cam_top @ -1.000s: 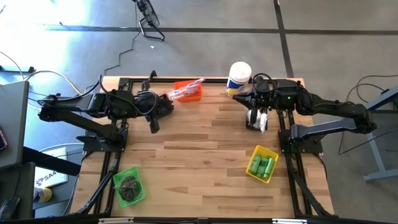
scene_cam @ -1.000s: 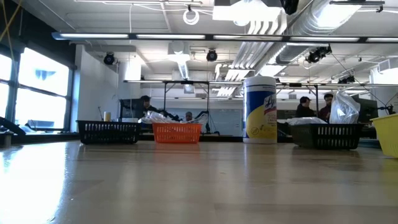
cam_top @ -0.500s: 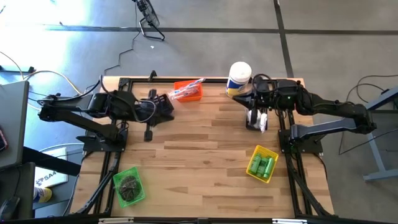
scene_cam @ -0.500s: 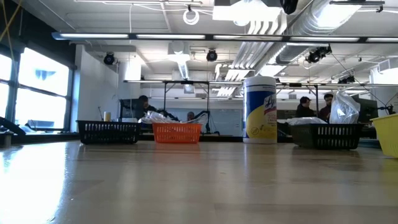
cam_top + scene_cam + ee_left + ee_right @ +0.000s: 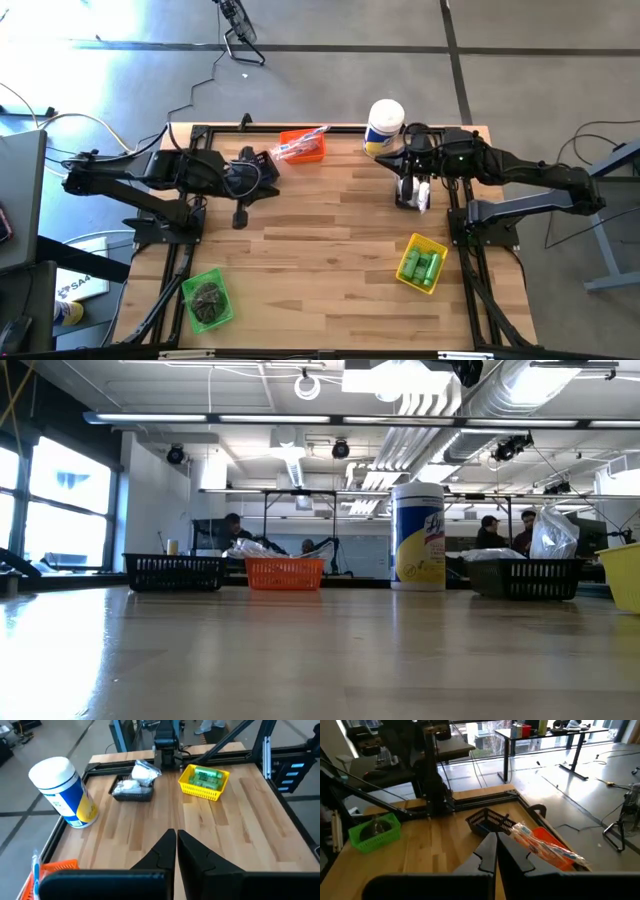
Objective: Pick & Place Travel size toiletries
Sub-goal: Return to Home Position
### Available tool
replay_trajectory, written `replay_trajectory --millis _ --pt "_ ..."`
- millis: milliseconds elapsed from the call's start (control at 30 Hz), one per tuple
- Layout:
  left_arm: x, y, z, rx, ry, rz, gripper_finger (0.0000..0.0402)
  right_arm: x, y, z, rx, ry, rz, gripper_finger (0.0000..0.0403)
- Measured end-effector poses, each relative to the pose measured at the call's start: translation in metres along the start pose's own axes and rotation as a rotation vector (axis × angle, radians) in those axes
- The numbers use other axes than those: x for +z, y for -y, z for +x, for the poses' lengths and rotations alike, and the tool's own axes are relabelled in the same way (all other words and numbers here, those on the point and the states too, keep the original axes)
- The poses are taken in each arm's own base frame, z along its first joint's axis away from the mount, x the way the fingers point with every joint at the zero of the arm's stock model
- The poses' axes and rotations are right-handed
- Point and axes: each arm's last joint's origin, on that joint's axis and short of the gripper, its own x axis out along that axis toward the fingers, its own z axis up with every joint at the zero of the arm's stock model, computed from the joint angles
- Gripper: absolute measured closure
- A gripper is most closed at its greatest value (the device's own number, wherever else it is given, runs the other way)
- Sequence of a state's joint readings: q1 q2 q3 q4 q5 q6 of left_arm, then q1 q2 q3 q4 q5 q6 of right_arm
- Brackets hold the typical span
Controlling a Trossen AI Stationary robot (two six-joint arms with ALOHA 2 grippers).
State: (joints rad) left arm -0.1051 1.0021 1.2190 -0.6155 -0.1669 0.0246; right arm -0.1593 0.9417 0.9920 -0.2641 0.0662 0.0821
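Note:
The toiletries lie sorted in small bins. Green mini bottles fill a yellow bin. Bags of white puffs sit in a black basket under my right arm. Clear-wrapped packets stick out of an orange bin. A dark round bundle rests in a green bin. My left gripper is shut, hovering above the table at far left and pointing right. My right gripper is shut, hovering at far right and pointing left. Neither holds anything.
A tall white canister with a yellow label stands at the far edge beside my right arm. A second black basket sits under my left arm near the orange bin. Bare wood lies across the table's middle. People show in the room behind.
My left arm has shifted a little above the black basket at far left, and a dark part of it has swung toward the near edge. The things on the table have stayed put.

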Motion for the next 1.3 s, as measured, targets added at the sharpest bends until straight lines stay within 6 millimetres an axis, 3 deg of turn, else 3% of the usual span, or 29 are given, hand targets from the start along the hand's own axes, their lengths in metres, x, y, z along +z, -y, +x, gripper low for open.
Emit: replay_trajectory --millis 233,433,600,1033,1300 --pt "-0.016 0.004 0.012 -0.05 -0.037 0.034 0.0389 -0.005 -0.005 0.0 0.172 -0.044 0.0 0.0398" --pt "-0.041 0.01 0.033 -0.091 0.017 0.084 0.0389 -0.015 -0.008 0.004 0.186 -0.064 -0.004 0.0398" --pt "-0.06 0.012 0.039 -0.134 0.071 0.112 0.0389 -0.022 -0.013 0.008 0.213 -0.046 -0.01 0.0398" --pt "-0.108 0.012 0.016 -0.185 0.254 0.113 0.0389 -0.025 -0.018 0.008 0.215 -0.037 -0.014 0.0398" --pt "-0.124 0.009 -0.003 -0.172 0.316 0.159 0.0389 -0.025 -0.018 0.008 0.214 -0.037 -0.014 0.0398"
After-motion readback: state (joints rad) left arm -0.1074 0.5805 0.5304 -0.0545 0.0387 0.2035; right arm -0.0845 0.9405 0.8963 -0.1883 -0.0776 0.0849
